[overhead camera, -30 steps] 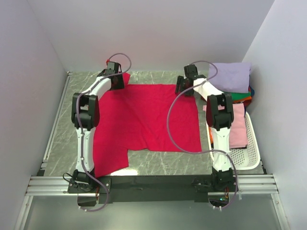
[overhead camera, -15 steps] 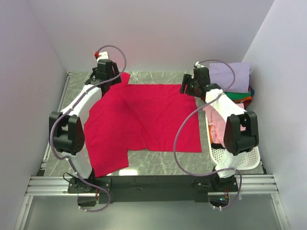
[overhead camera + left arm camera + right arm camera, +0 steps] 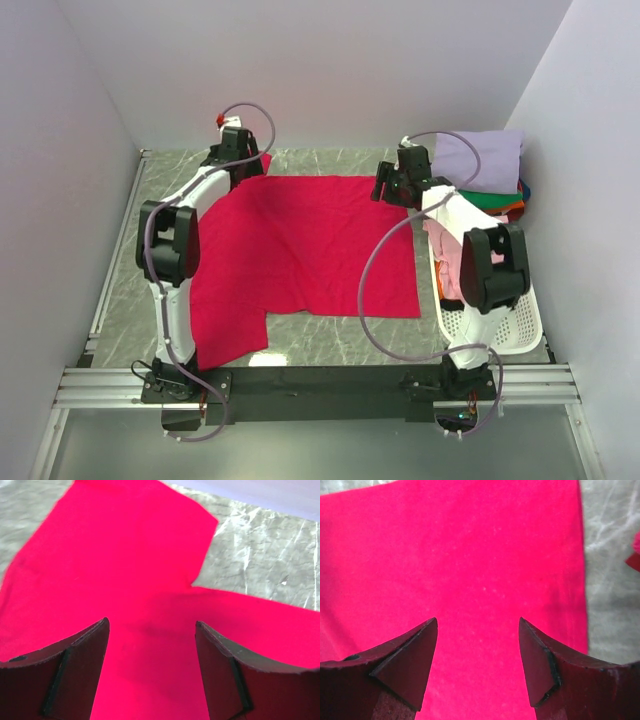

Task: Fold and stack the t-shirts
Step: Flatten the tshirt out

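Left gripper (image 3: 151,626) and right gripper (image 3: 478,621): jaws wide, empty, above the crimson t-shirt (image 3: 300,245), which lies flat on the table (image 3: 330,345), at its 11 and 1 o'clock corners. Judged step: first fold. Next: lower, pinch both corners.

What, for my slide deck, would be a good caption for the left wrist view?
Open left gripper poised over the red t-shirt where sleeve meets body, spread flat on the marble table.

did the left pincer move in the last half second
Yes. The left pincer has risen and now sits over the far sleeve of the red t-shirt.
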Tool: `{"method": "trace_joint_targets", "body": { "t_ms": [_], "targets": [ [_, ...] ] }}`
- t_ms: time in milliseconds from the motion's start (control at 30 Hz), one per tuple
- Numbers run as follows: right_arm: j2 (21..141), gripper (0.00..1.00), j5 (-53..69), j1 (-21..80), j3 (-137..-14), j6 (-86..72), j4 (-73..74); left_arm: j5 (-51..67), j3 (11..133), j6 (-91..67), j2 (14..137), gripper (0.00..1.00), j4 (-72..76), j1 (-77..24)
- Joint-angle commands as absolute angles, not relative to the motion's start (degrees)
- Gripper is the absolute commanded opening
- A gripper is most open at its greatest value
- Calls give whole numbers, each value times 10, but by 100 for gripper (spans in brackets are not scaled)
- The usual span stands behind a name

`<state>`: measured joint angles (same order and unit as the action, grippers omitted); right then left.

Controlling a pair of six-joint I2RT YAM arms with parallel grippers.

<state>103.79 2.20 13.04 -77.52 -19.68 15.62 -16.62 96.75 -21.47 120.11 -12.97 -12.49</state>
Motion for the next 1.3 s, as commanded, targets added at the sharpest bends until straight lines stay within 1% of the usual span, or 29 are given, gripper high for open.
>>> {"method": "trace_joint_targets", "body": {
  "t_ms": [0,167,367,567,733,900,1100,1267],
  "targets": [
    [1088,72,33,133,-824,-198,136,-129,1014,-203,1231,75,-98,-124],
    [1157,72,36,133,-901,-195,173,-101,1027,-213,1259,75,-106,-124],
    [1210,72,30,138,-932,-193,201,-94,992,-210,1266,75,-120,-120],
    [1219,72,20,145,-925,-192,205,-84,952,-220,1266,75,-118,-117],
    [1204,72,12,147,-911,-189,205,-94,932,-228,1252,76,-115,-116],
    [1161,72,2,149,-849,-191,186,-120,875,-234,1196,77,-97,-116],
    [1152,72,-14,157,-809,-193,192,-123,831,-249,1179,77,-125,-116],
    [1173,72,-33,164,-828,-193,213,-106,862,-249,1217,77,-156,-105]
  ]
}}
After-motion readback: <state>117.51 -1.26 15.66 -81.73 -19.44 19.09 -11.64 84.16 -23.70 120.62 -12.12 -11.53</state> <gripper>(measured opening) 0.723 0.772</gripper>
